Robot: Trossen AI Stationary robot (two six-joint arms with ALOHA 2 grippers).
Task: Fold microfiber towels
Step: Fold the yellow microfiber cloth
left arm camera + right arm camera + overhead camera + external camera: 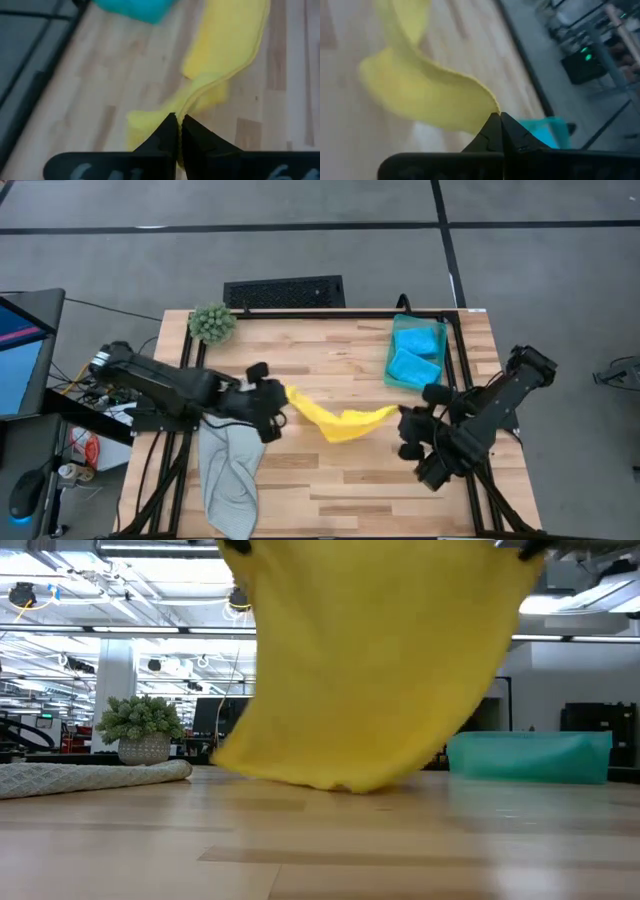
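A yellow microfiber towel (345, 420) hangs stretched between my two grippers above the middle of the table, sagging in the middle. My left gripper (283, 402) is shut on its left end and my right gripper (402, 418) on its right end. In the low view the yellow towel (370, 670) fills the middle; I cannot tell whether its lower edge (345, 786) touches the wood. A pale grey towel (230, 475) lies crumpled at the near left. Bright blue towels (415, 352) lie stacked in a teal green bin (530, 755) at the far right. My left gripper pinches the yellow towel's hemmed edge (189, 101) between its two fingertips, at the towel's left end. The fingers slant down from the table's left. The cloth runs away from them in a slack fold. My right gripper pinches a corner of the yellow towel (487, 102) between its two fingertips, at the towel's right end. The fingers slant down from the table's right. The cloth curves away below them, slack.
A fuzzy green plant (212, 323) stands at the far left corner of the table (330, 490). A black slatted object (285, 292) lies on the floor beyond the far edge. A black frame rail (455, 360) runs along the table's right side.
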